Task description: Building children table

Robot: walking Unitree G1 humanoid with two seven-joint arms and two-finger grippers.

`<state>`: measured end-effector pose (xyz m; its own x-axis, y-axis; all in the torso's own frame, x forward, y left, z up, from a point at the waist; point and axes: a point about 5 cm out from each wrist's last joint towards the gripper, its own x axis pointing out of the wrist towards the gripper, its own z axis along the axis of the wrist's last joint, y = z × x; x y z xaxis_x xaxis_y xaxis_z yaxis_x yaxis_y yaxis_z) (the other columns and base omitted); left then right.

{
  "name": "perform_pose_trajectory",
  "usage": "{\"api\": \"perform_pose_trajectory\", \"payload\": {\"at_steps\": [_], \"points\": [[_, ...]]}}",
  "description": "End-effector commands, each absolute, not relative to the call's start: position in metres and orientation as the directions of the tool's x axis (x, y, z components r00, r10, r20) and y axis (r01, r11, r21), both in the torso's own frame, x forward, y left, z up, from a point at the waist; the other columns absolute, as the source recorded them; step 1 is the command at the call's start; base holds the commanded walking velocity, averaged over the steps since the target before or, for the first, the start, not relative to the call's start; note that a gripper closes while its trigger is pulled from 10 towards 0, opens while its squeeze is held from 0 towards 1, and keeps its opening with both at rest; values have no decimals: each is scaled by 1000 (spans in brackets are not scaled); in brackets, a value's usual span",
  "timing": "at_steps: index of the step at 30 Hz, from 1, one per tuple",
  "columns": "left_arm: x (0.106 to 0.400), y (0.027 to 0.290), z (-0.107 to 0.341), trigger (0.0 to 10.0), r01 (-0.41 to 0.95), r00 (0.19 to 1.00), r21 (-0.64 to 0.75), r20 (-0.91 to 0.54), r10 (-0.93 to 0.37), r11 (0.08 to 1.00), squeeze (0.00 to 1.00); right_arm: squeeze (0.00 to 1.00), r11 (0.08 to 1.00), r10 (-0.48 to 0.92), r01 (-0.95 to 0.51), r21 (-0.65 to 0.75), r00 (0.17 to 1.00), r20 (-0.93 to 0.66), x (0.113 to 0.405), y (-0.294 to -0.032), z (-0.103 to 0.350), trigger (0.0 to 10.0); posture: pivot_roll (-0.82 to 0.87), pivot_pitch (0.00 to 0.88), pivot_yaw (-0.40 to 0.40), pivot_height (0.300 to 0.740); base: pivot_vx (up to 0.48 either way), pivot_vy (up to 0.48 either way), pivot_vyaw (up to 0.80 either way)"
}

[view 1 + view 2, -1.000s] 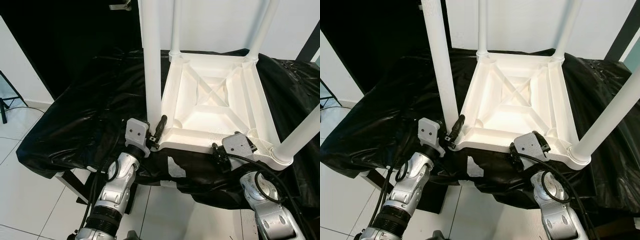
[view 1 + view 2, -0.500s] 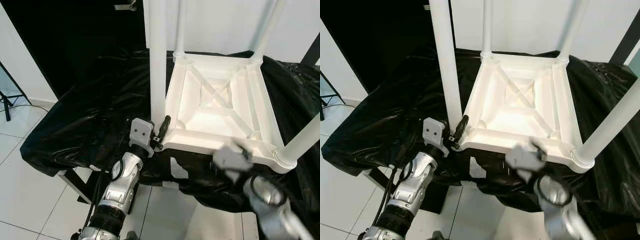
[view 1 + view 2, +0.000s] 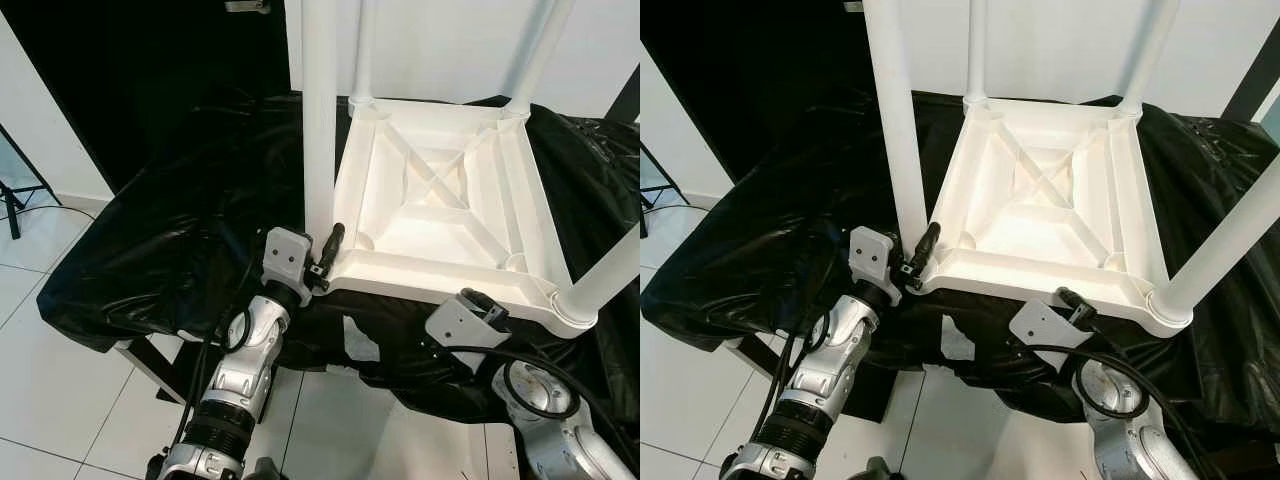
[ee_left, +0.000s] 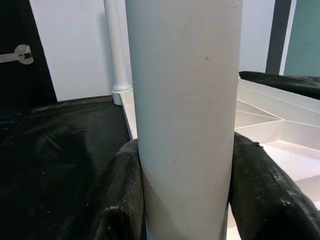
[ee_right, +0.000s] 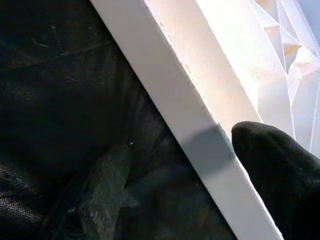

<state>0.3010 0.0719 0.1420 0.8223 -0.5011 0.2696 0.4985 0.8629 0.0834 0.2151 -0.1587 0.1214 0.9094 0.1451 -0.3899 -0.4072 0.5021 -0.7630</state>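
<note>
The white children's table (image 3: pixel 440 215) lies upside down on my bench (image 3: pixel 150 250), which is draped in black plastic sheeting (image 3: pixel 750 240), with its four legs pointing up.

My left gripper (image 4: pixel 182 200) is at the table's near left corner. Its two black fingers (image 4: pixel 122 200) are closed around the base of the near left leg (image 4: pixel 185 100), one pad pressed on each side of the white tube, so the opening is just the width of that leg. From the head camera I see one finger (image 3: pixel 331 243) lying against the leg, above the corner of the tabletop rim.

My right gripper (image 5: pixel 180 185) is at the near edge of the tabletop, toward the right corner. Its fingers (image 5: pixel 272 165) are spread fairly wide and straddle the white rim (image 5: pixel 200 130): one fingertip sits over the ribbed inner side, the other (image 5: pixel 102 185) over the black sheeting outside the rim. I cannot tell whether either pad actually touches the plastic, and they are not clamped on it.

I can read no brand, label or writing on the table, the sheeting or my arms.
</note>
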Motion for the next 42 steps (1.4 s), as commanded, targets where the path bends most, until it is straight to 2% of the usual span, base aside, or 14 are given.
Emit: {"api": "perform_pose_trajectory", "payload": {"at_steps": [1, 14, 15, 17, 18, 19, 22, 23, 31, 42], "points": [[304, 65, 157, 0, 512, 796, 104, 317, -516, 853, 0, 0, 492, 118, -471, -732, 869, -480, 209, -163, 105, 10000, -124, 57, 9, 740, 0, 0, 0], [309, 83, 177, 0, 447, 808, 98, 382, -448, 889, 0, 0, 462, 112, -475, -749, 869, -482, 214, -164, 102, 10000, -101, 54, -6, 740, 0, 0, 0], [307, 82, 178, 2784, 458, 801, 91, 389, -455, 884, 0, 0, 462, 110, -475, -749, 868, -483, 215, -164, 101, 10000, -101, 53, -5, 740, 0, 0, 0], [306, 81, 178, 2784, 473, 792, 82, 397, -464, 877, 0, 0, 462, 108, -476, -748, 868, -485, 215, -164, 99, 10000, -101, 53, -5, 740, 0, 0, 0], [304, 80, 183, 7216, 483, 781, 73, 415, -467, 872, 0, 0, 461, 101, -469, -753, 871, -481, 216, -165, 98, 10000, -101, 52, -4, 740, 0, 0, 0], [303, 79, 188, 8706, 489, 770, 69, 433, -468, 869, 0, 0, 456, 94, -463, -760, 874, -476, 216, -166, 97, 10000, -102, 52, -4, 740, 0, 0, 0], [302, 78, 193, 9294, 493, 761, 67, 450, -467, 867, 0, 0, 448, 87, -458, -768, 877, -472, 217, -167, 97, 10000, -102, 52, -4, 740, 0, 0, 0], [302, 77, 199, 10000, 497, 752, 66, 465, -467, 865, 0, 0, 434, 78, -454, -778, 879, -470, 218, -168, 96, 10000, -100, 51, -4, 740, 0, 0, 0], [302, 78, 204, 10000, 507, 739, 81, 471, -481, 858, 0, 0, 275, 76, -435, -858, 899, -431, 233, -170, 97, 10000, -100, 46, 0, 740, 0, 0, 0], [300, 81, 220, 10000, 497, 730, 72, 504, -461, 865, 0, 0, 187, 75, -370, -910, 929, -362, 255, -174, 107, 10000, -74, 38, -11, 740, 0, 0, 0]]}}
